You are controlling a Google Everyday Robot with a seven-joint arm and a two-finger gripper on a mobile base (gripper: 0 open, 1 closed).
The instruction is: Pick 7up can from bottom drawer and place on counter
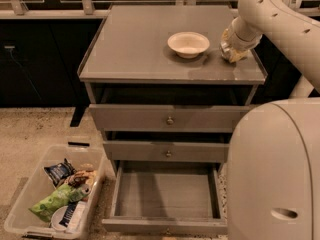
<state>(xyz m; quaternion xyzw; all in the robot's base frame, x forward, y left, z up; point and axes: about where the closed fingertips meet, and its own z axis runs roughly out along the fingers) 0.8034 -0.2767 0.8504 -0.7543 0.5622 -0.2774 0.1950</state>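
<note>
My gripper (232, 51) is low over the right end of the counter (135, 49), just right of a white bowl (188, 44). Its tip looks yellowish and rests at or just above the surface. The 7up can is hidden or out of view; I cannot make it out at the gripper. The bottom drawer (165, 196) is pulled open and its tray shows only bare grey floor.
The two upper grey drawers (170, 119) are closed. A clear bin (30, 194) on the floor at the left holds a green snack bag (55, 200) and other packets. My pale body (275, 174) blocks the right foreground. My arm (280, 19) crosses the top right.
</note>
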